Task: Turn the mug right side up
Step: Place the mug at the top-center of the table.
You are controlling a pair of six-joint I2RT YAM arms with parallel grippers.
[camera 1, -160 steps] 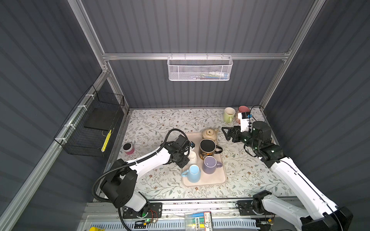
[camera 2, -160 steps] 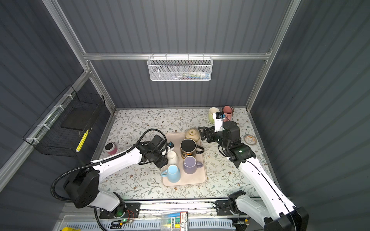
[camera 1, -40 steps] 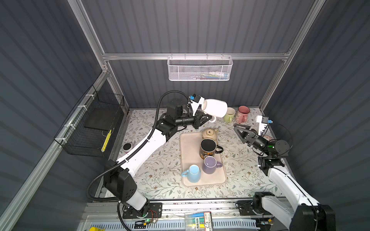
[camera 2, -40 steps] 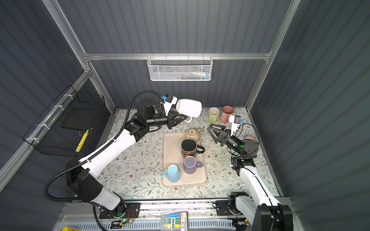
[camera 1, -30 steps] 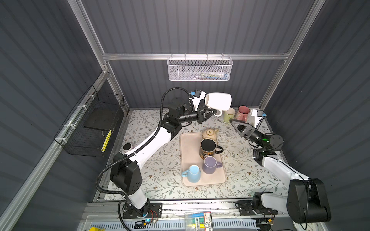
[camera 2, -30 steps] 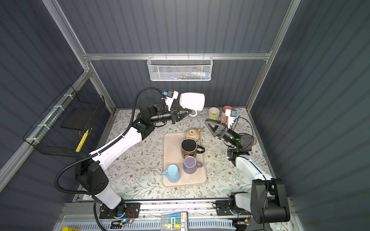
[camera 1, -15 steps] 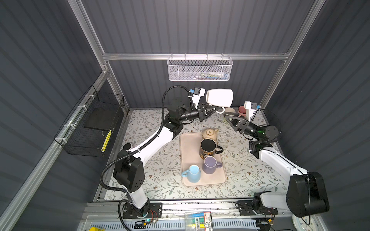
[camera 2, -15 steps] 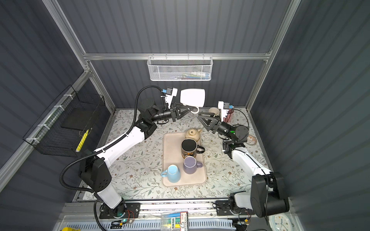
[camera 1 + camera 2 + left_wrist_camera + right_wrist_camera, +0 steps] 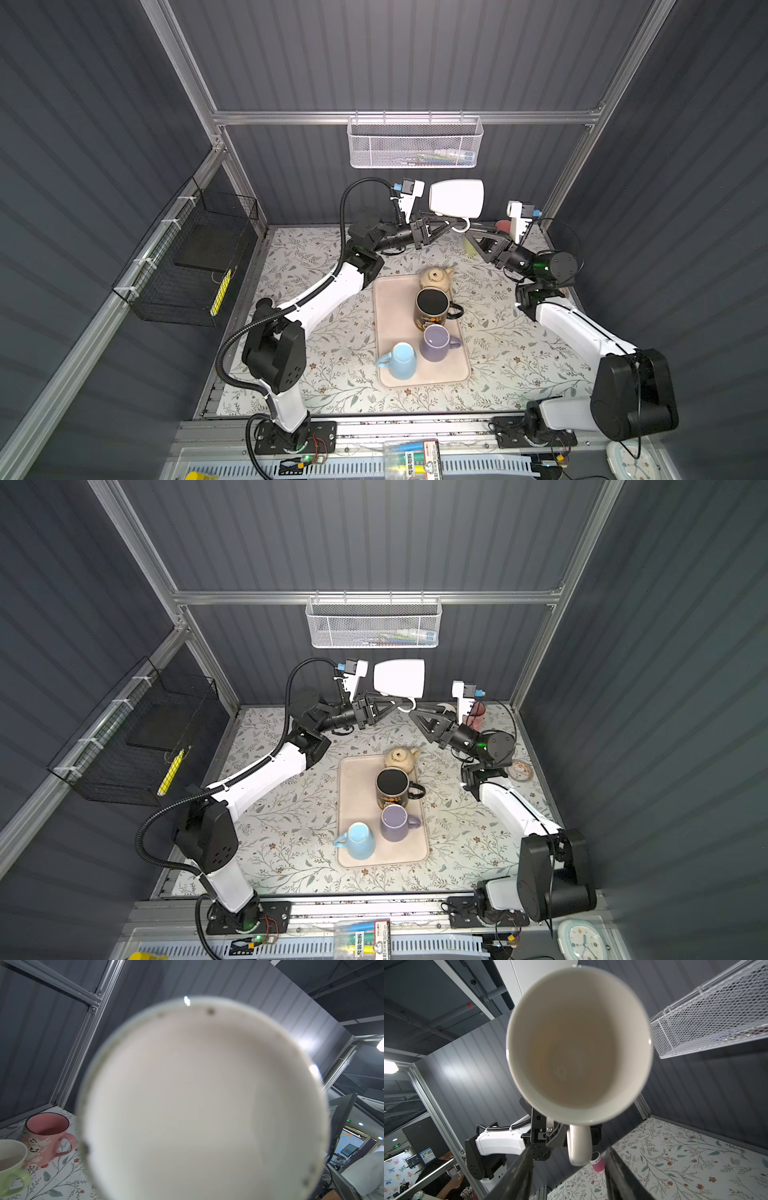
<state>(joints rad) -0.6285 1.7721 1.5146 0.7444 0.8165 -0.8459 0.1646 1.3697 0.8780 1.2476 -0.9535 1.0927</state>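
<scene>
Seemingly mid-handover, upper centre: left gripper [image 9: 446,224] pinches the sideways white mug [image 9: 456,198] (by its handle); right gripper [image 9: 478,235], half-spread, empty, should grasp next.

a: how many mugs?
b: six. a glossy white ceramic mug [image 9: 456,198], a black ceramic mug [image 9: 432,309], a lilac ceramic mug [image 9: 436,343], a pale blue ceramic mug [image 9: 401,360], a pink ceramic mug with ghost faces [image 9: 41,1138] and a light green ceramic mug [image 9: 12,1153].
a: teapots, trays?
b: one round tan ceramic teapot [image 9: 435,277], one beige rectangular tray [image 9: 392,311].
a: baskets?
b: two: a white wire-mesh basket [image 9: 415,145] and a black wire basket [image 9: 187,266]. one small pink cylinder with a pale cap [image 9: 598,1162], too.
</scene>
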